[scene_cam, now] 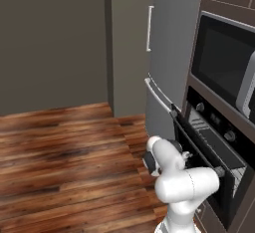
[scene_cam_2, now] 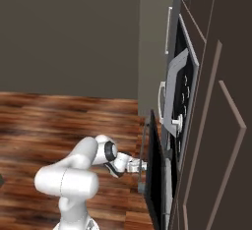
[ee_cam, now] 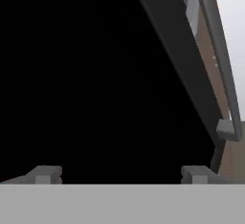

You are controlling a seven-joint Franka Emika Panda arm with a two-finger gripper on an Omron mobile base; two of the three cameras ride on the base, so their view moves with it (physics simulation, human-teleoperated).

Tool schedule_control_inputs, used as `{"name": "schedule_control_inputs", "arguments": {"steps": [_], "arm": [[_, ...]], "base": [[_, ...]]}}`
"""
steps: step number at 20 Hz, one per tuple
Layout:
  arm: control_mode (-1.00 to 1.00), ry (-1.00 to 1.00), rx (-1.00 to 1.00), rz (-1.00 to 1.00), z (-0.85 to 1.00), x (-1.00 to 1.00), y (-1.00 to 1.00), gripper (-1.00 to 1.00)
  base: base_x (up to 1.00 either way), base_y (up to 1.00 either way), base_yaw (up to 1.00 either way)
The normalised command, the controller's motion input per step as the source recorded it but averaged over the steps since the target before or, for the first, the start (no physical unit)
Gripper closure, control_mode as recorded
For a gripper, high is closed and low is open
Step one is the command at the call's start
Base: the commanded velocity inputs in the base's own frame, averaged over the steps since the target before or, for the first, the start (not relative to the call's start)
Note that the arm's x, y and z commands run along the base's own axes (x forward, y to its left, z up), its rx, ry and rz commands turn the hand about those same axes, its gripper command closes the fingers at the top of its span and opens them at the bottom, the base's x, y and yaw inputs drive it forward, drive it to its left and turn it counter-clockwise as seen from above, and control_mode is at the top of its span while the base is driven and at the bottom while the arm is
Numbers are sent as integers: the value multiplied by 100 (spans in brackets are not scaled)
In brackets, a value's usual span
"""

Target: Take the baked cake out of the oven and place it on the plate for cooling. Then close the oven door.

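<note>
The oven [scene_cam: 221, 142] sits at the right edge of the left base view, below the silver-framed microwave [scene_cam: 226, 62]: a black front set in brown cabinetry, with round knobs along a control strip and a wire rack visible through the opening. The oven door [scene_cam_2: 156, 175] is a wide black panel with a silver bar handle [ee_cam: 217, 50]. In the right base view it stands in the lower middle of the frame, seen almost edge-on, leaning a little way out from the cabinet face with its top edge apart from the oven (partly open, not flat down).

The left base view shows the oven's front and inside, which the right base view hides behind the door's edge. The right base view in turn shows the gripper [scene_cam_2: 140, 165], low in the frame, pointing at the outer face of the door and just beside it; whether it touches the glass I cannot tell. In the left base view the white arm [scene_cam: 182, 182] covers the hand.

The hand view is mostly black door glass, with the handle running as a grey bar down the upper right. The two fingertips [ee_cam: 45, 174] stand far apart at the bottom of that view with nothing between them: the claw is spread wide and holds nothing.

A grey fridge [scene_cam: 172, 53] fills the upper middle of the left base view, beside a wooden floor [scene_cam: 64, 162].
</note>
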Motion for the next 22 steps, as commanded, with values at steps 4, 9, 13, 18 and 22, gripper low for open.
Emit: {"name": "schedule_control_inputs", "arguments": {"steps": [4,9,13,18,22], "arm": [[-100,-14,-31,-3,5,0,-89,-100],[-100,-14,-19,2,3,0,-93,-100],[-100,-20,-1,25,4,-20,-98,-100],[-100,-27,0,42,3,-32,-100,-100],[-100,-28,0,49,0,-42,-100,-100]], "base": [[0,0,0],[0,0,0],[0,0,0],[0,0,0],[0,0,0]]}}
